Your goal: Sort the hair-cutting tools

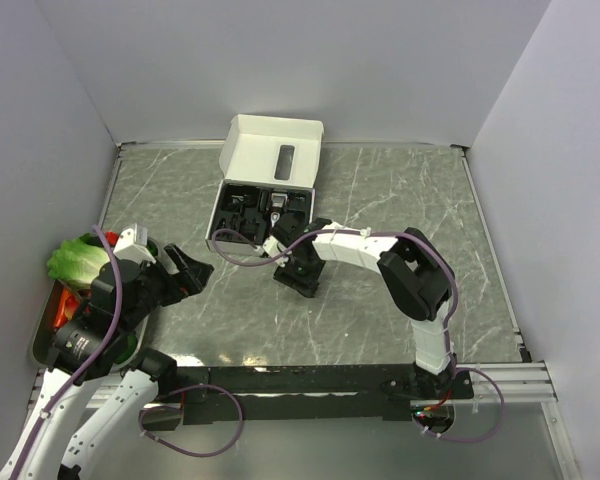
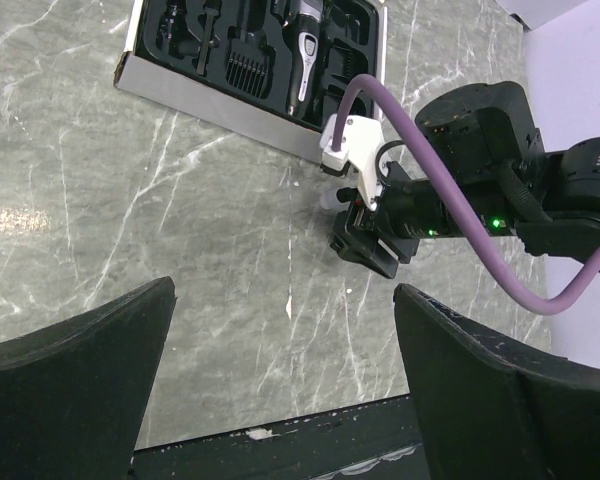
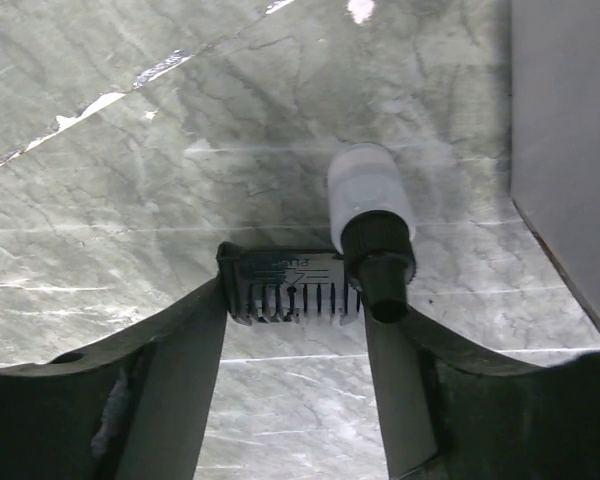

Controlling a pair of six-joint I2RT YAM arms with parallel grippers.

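Right gripper (image 3: 298, 308): clamped across comb attachment (image 3: 285, 285), I judge. Left gripper (image 2: 285, 385): spread, empty. Risk: black-capped whitish bottle touching my right finger could get dragged along.

The bench (image 1: 400, 190) lies bare on its right half, from the right arm (image 1: 345, 248) to the side wall. The white box (image 1: 270, 160), lid upright, blocks the back centre. The right arm stretches across the middle. Its right gripper (image 1: 300, 280) is down on the bench just before the box, straddling a comb attachment (image 3: 290, 290), with a black-capped whitish bottle (image 3: 370, 225) just beside it. Bare bench separates it from the left gripper (image 1: 192, 272), whose fingers stand wide apart. A tray (image 1: 42, 330) with lettuce (image 1: 78, 260) crowds the left edge.
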